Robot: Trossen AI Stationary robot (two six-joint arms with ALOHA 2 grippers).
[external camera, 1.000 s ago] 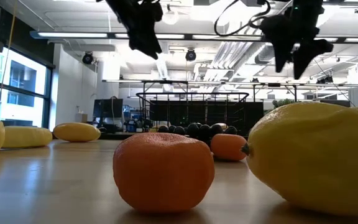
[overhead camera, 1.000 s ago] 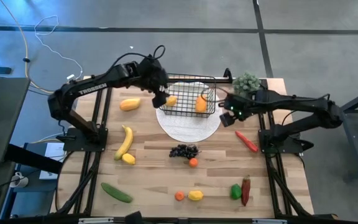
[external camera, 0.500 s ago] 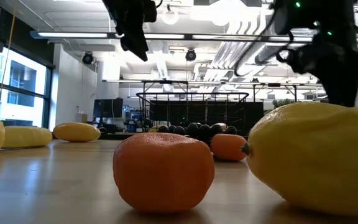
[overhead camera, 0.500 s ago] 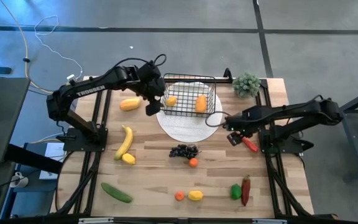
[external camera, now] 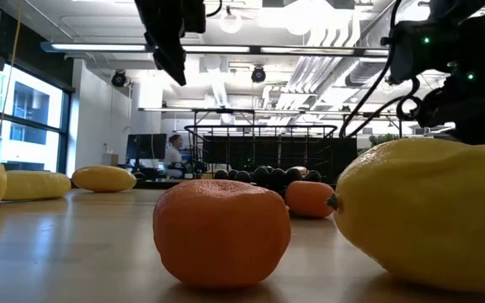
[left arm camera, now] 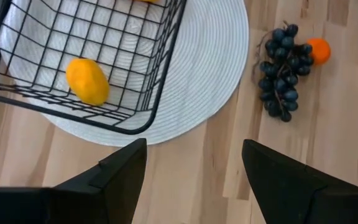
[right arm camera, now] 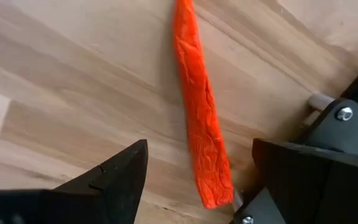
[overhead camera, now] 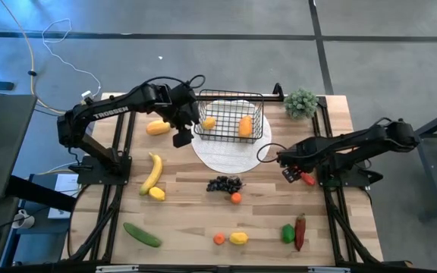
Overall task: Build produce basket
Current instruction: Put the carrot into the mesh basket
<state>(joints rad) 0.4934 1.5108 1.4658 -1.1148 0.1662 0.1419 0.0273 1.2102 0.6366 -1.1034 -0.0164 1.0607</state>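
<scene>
The black wire basket stands on the round white plate and holds a yellow lemon and an orange fruit. My left gripper hovers open just left of the basket's near-left corner, holding nothing. My right gripper is open low over the red chili, which lies flat on the table near the right edge. Its fingers stand on either side of the chili's end and I see no touch. Dark grapes and a small orange lie in front of the plate.
A mango, banana and lemon lie on the left. Along the near edge are a cucumber, an orange, a lemon, a green pepper and a dark chili. A green plant sits at the far right corner.
My left gripper has drawn back from the basket's left side toward the table's left and near edge. My right gripper has swung from beside the basket's right end toward the near edge and down, ending over the red chili. The produce has stayed in place.
</scene>
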